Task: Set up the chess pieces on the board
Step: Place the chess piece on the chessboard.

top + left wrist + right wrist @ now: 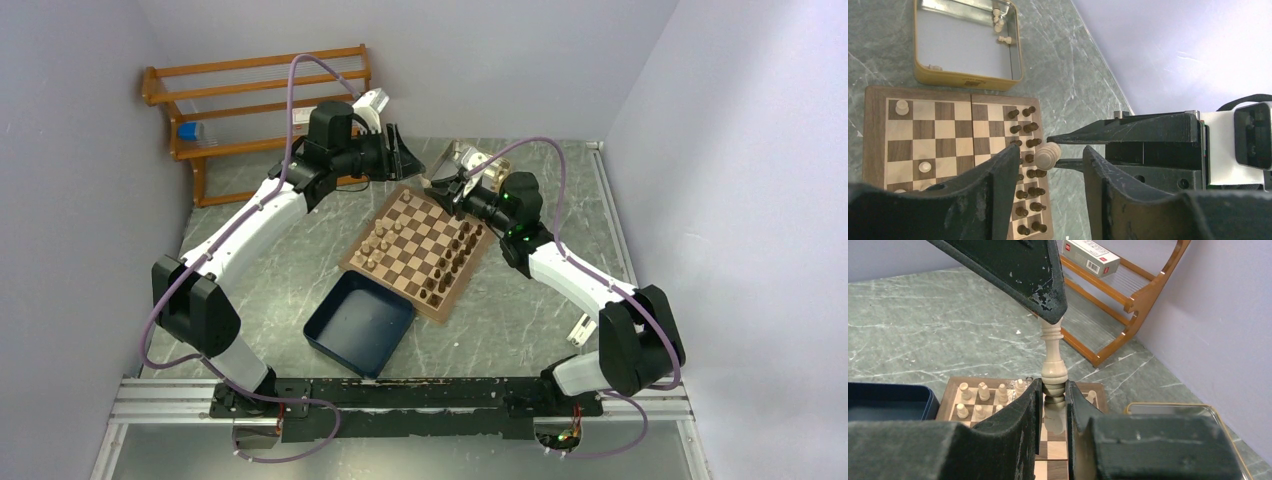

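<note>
My right gripper [1053, 392] is shut on the base of a tall light tan chess piece [1053, 357], holding it in the air over the far corner of the board [415, 240]. My left gripper [1050, 152] is open, its jaws standing on either side of that piece [1048, 155] with a gap on both sides. One left finger [1023, 270] covers the piece's top in the right wrist view. Dark pieces [1028, 165] fill two rows along one board edge. Light pieces [983, 392] stand along the opposite edge.
A shiny tin [965, 79] just beyond the board holds several loose light pieces [1000, 25]. A navy blue tray [360, 322] sits at the board's near corner. A wooden rack [260, 100] stands against the back wall on the left.
</note>
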### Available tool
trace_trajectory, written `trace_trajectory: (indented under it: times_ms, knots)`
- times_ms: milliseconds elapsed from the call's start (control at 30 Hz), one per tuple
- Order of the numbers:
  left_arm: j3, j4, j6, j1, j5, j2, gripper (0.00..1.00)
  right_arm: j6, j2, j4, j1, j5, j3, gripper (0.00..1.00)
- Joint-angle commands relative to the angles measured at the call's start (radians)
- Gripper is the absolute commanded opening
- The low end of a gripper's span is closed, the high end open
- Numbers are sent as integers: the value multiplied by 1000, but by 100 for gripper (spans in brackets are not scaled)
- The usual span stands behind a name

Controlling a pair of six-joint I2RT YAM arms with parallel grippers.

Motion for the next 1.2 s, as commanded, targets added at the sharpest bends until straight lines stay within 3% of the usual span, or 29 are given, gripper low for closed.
trace_trajectory:
  times_ms: [0, 400, 633, 867, 1167]
  knots:
    - [-1, 54, -17, 12, 64, 3, 51, -9, -31, 27, 7, -5, -9, 0]
    - [-26, 57, -20, 13, 77, -6, 50, -7, -36, 28, 8, 4, -9, 0]
    - [-29, 52, -9, 12, 83, -8, 38, -10, -32, 28, 8, 10, -13, 0]
    - [-28, 46, 11, 13, 72, -14, 20, -9, -25, 28, 8, 18, -13, 0]
    - [11, -13, 68, 14, 7, -12, 15, 80, -8, 19, 10, 52, -23, 0]
